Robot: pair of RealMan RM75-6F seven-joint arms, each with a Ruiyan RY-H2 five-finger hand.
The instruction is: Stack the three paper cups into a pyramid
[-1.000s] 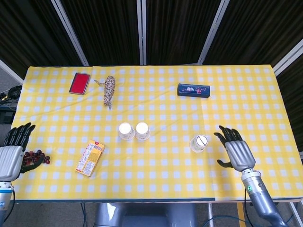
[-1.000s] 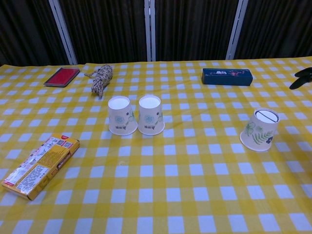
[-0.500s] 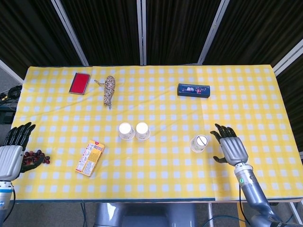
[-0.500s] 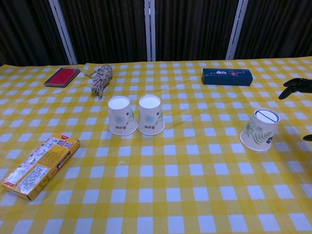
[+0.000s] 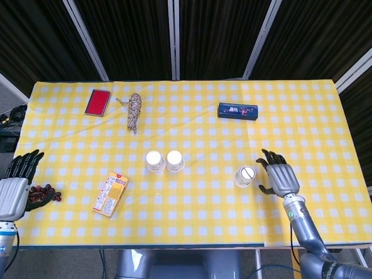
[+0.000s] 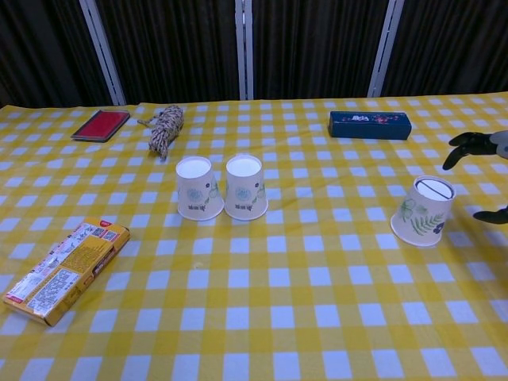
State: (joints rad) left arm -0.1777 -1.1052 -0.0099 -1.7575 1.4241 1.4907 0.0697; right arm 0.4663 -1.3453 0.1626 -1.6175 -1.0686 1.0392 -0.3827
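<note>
Two upside-down paper cups stand side by side mid-table, the left cup (image 5: 154, 161) (image 6: 198, 187) touching the right cup (image 5: 175, 161) (image 6: 245, 186). A third upside-down cup with a green leaf print (image 5: 244, 176) (image 6: 424, 210) stands apart to the right. My right hand (image 5: 278, 176) (image 6: 479, 151) is open just right of that cup, fingers spread toward it without touching. Far off at the table's left edge, my left hand (image 5: 15, 182) is open and holds nothing.
A yellow snack box (image 5: 111, 194) (image 6: 65, 270) lies front left. At the back lie a red case (image 5: 97, 102) (image 6: 101, 125), a twine bundle (image 5: 134, 110) (image 6: 164, 129) and a dark blue box (image 5: 237, 110) (image 6: 370, 125). Dark berries (image 5: 43, 192) sit by my left hand.
My right hand has moved left toward the leaf-print cup, closing some of the gap. The cups and my left hand have not moved.
</note>
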